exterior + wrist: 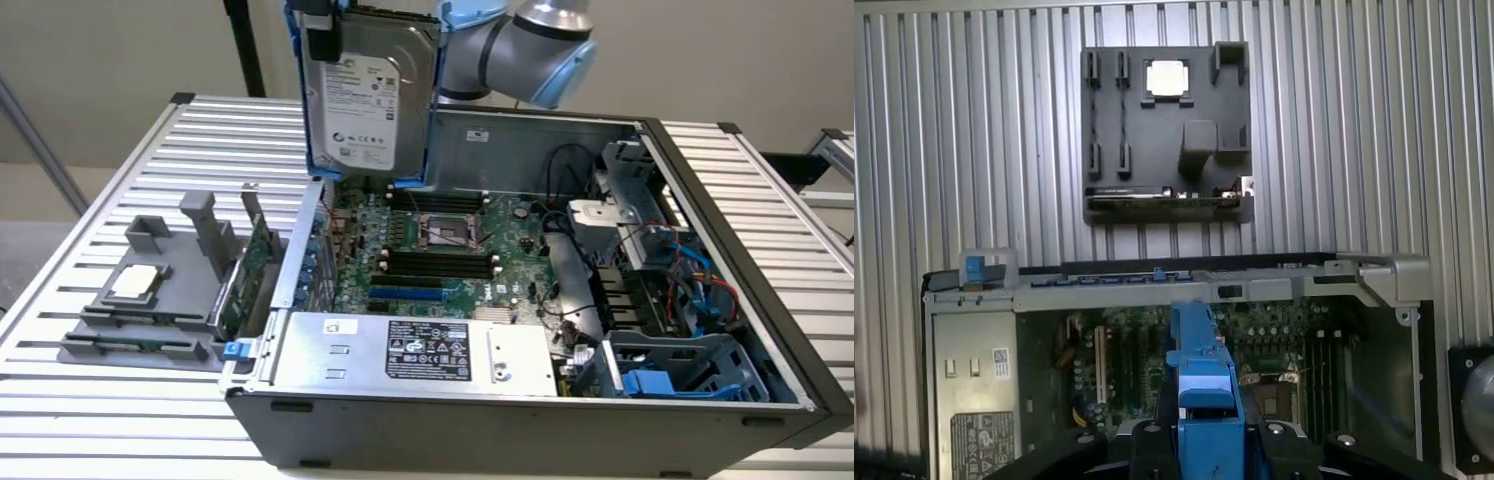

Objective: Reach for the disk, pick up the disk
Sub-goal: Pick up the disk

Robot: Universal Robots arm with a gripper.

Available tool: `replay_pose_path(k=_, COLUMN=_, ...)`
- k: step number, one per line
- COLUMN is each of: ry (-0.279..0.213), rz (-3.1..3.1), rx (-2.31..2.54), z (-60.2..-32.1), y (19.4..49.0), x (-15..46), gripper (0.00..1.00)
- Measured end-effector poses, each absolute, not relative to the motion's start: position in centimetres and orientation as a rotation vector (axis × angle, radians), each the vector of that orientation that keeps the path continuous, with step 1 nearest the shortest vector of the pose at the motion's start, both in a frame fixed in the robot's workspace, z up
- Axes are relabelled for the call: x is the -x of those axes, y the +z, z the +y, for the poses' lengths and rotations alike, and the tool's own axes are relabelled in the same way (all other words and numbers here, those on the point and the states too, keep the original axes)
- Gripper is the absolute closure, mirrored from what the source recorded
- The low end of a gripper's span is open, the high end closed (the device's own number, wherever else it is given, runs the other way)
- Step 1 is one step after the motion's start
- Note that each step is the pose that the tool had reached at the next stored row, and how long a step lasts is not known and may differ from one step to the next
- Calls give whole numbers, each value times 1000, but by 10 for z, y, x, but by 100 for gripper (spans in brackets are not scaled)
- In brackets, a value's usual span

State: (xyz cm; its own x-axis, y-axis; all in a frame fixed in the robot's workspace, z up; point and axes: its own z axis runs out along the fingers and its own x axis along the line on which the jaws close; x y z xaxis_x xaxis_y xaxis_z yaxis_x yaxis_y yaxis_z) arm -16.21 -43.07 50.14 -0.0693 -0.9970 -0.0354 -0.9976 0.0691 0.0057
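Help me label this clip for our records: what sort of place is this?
Probably a robotics lab or test bench: an opened computer case lies on a slatted metal table, a grey parts holder beside it, and the gripper holds the disk above.

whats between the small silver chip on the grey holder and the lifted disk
In the exterior view, between the chip and the raised disk: grey holder posts and a green card.

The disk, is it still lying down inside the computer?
No, the disk hangs upright in the air above the open computer case, held up at the arm's gripper.
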Motion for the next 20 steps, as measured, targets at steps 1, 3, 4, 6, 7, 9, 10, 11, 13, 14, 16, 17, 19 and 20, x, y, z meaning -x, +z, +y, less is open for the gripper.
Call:
replay_pose_path(k=1, ry=44, rz=2281, rx=2128, z=-433, y=501, x=159, gripper=67)
replay_pose_path(k=3, ry=44, rz=2281, rx=2128, z=-438, y=501, x=152, gripper=67)
replay_pose_path(k=4, ry=44, rz=2281, rx=2128, z=-440, y=501, x=149, gripper=67)
replay_pose_path(k=6, ry=44, rz=2281, rx=2128, z=-445, y=501, x=142, gripper=67)
replay_pose_path(k=7, ry=44, rz=2281, rx=2128, z=-448, y=501, x=139, gripper=67)
replay_pose_path(k=9, ry=44, rz=2281, rx=2128, z=-453, y=501, x=132, gripper=67)
replay_pose_path(k=10, ry=44, rz=2281, rx=2128, z=-455, y=501, x=129, gripper=67)
replay_pose_path(k=11, ry=44, rz=2281, rx=2128, z=-458, y=501, x=126, gripper=67)
replay_pose_path(k=13, ry=44, rz=2281, rx=2128, z=-462, y=501, x=119, gripper=67)
replay_pose_path(k=14, ry=44, rz=2281, rx=2128, z=-465, y=501, x=116, gripper=67)
replay_pose_path(k=16, ry=44, rz=2281, rx=2128, z=-470, y=501, x=109, gripper=67)
replay_pose_path(k=17, ry=44, rz=2281, rx=2128, z=-472, y=501, x=106, gripper=67)
replay_pose_path(k=19, ry=44, rz=2281, rx=2128, z=-477, y=501, x=99, gripper=67)
replay_pose_path(k=20, ry=44, rz=2281, rx=2128, z=-479, y=501, x=96, gripper=67)
